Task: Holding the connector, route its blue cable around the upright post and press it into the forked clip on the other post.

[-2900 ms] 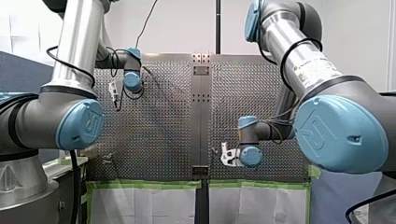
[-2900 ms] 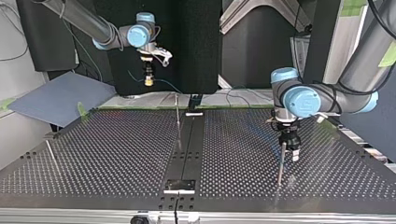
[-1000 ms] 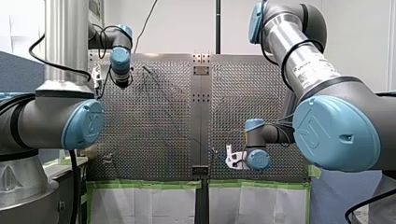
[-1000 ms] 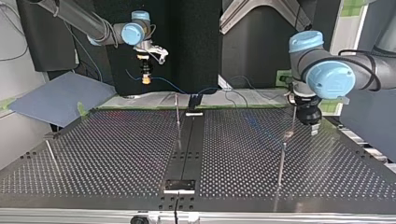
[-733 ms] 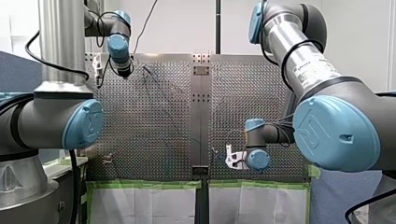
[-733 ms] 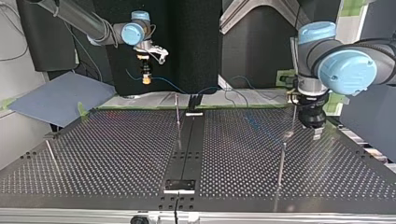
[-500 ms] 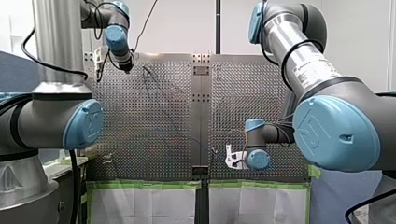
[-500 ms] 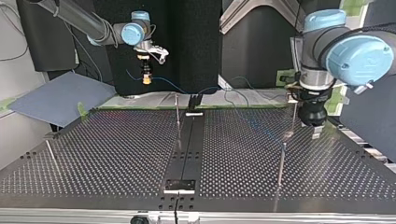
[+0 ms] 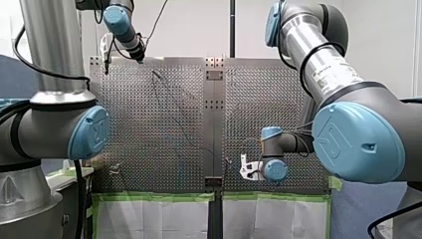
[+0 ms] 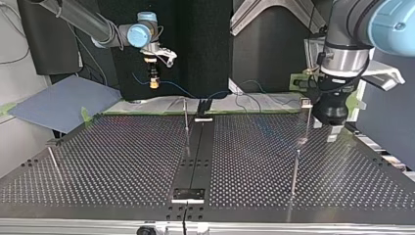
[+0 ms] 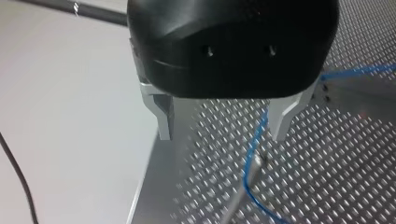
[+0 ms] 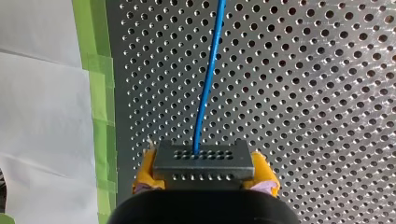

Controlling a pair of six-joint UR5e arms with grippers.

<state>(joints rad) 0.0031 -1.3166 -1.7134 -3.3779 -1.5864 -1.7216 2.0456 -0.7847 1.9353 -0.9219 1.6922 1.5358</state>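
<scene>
Connector (image 12: 204, 161) gripped in right jaws above desk's (image 10: 122, 161) taped edge, unmoved; blue cable (image 12: 208, 79) trails off toward posts. Left jaws, open and empty, have lifted off post (image 10: 295, 171) and backed away. Likely left's assist is over; clip pressing remains.

My perforated bench (image 10: 112, 161) fills the top view's lower half, a black strip (image 10: 196, 152) down its middle; a grey-blue board (image 10: 63, 104) sits tilted at middle left. Green tape (image 9: 154, 197) edges white sheeting (image 9: 149, 219) low in the front view.
</scene>
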